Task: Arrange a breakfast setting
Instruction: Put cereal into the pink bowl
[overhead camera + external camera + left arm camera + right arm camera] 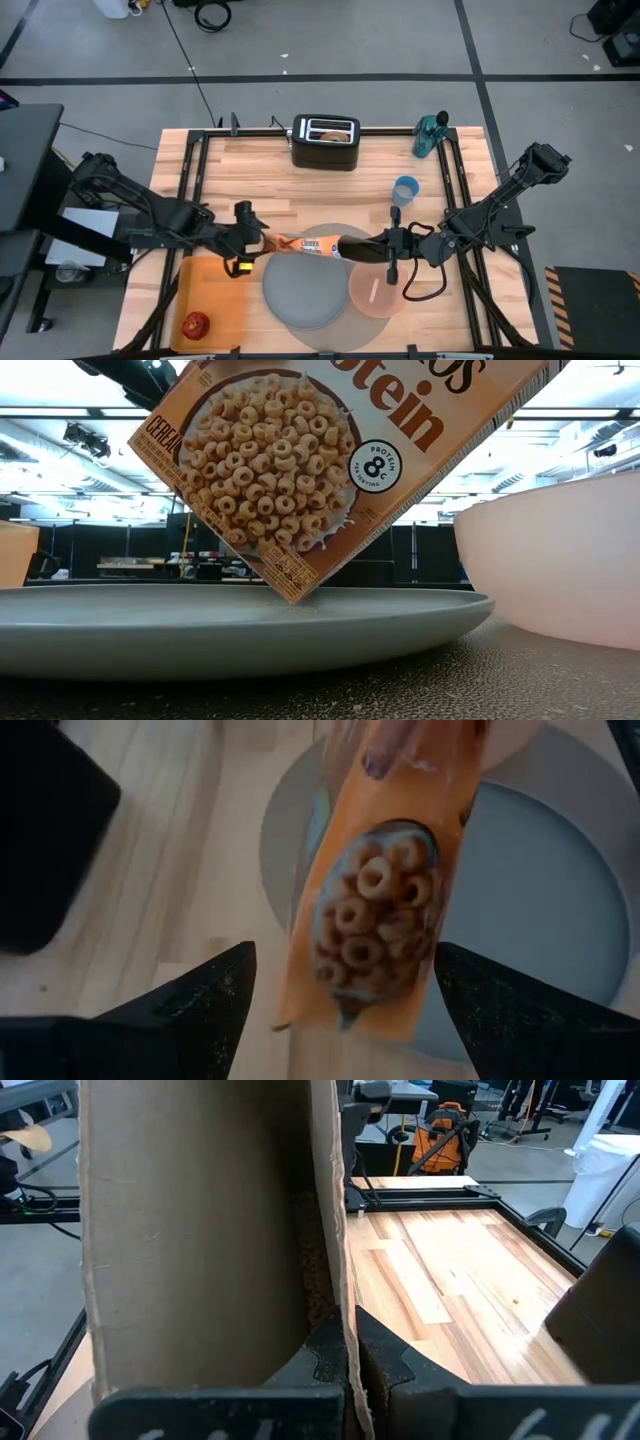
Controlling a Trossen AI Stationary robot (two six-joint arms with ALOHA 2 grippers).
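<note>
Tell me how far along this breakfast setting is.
Done: grey plate sits on the round mat, pink bowl beside it. In hand: the right gripper holds a cereal box tilted above the plate; the left gripper is open at its other end. Left: the apple sits on the orange tray.

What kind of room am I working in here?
Probably a robotics lab, not a kitchen: a wooden table on a grey floor with taped lines, cables, and equipment stands in the low view's background.
</note>
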